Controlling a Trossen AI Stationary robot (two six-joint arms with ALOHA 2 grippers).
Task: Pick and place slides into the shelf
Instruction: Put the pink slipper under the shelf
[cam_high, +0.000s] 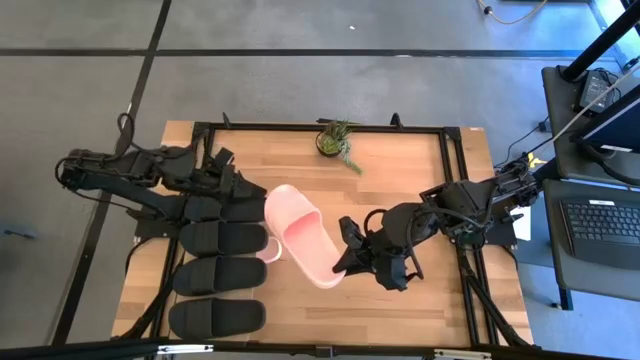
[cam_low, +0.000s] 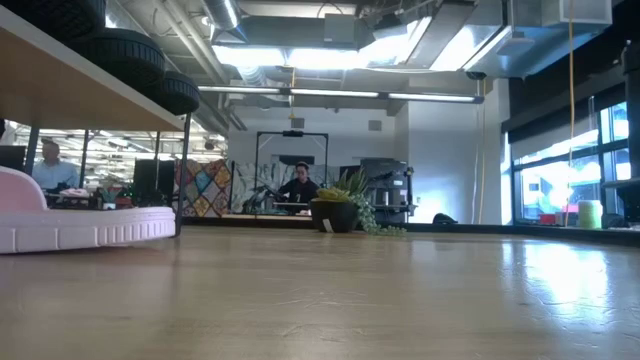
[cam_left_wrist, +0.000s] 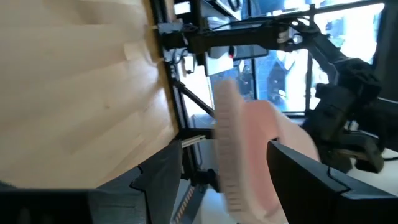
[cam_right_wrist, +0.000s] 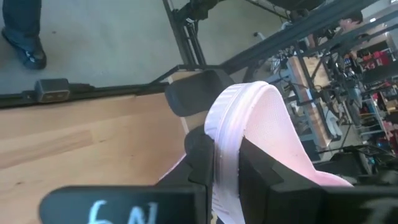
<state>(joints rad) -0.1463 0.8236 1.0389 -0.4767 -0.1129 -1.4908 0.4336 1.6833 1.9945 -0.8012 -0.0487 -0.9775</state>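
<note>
**Pink slide held at one end above the bench**

A pale pink slide (cam_high: 300, 232) hangs over the middle of the wooden bench (cam_high: 400, 170), lying slantwise from the shelf side toward the near right. The right gripper (cam_high: 345, 262) has its fingers (cam_right_wrist: 261, 168) closed on the near-right end of this slide; the right wrist view shows the pink sole edge clamped between them. The left gripper (cam_high: 262, 205) is at the slide's far-left end with its fingers (cam_left_wrist: 305, 180) partly open, one on either side of the ribbed sole edge. They are not closed on it.

On the left of the bench, the shelf (cam_low: 80, 95) carries black slides (cam_high: 222, 275) in a row from far to near, their soles (cam_low: 130, 55) visible on top of the plank in the low view. A second pink slide (cam_low: 70, 222) rests on the bench at the edge of the shelf, mostly hidden under it from above.

A small potted plant (cam_high: 335, 140) stands at the far edge of the bench, well apart from both arms. People sit in the room beyond the bench.
</note>
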